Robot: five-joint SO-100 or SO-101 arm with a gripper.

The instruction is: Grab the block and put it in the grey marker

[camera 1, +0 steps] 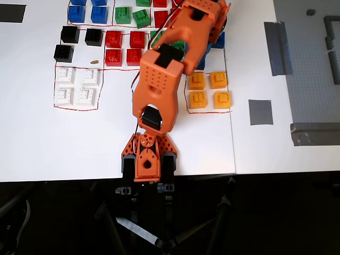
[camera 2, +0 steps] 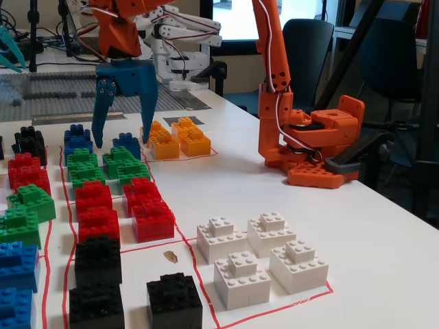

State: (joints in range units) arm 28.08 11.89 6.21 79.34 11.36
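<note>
Blue block [camera 2: 127, 143] flanked by spread fingers [camera 2: 98, 123], green bricks [camera 2: 125, 164] in front, yellow bricks [camera 2: 177, 138] right

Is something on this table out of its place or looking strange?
Mostly tidy. One green brick sits rotated against its straight neighbours in the overhead view. A small brown speck lies on the white sheet between the black and white bricks in the fixed view. One black brick sits offset from its pair.
</note>
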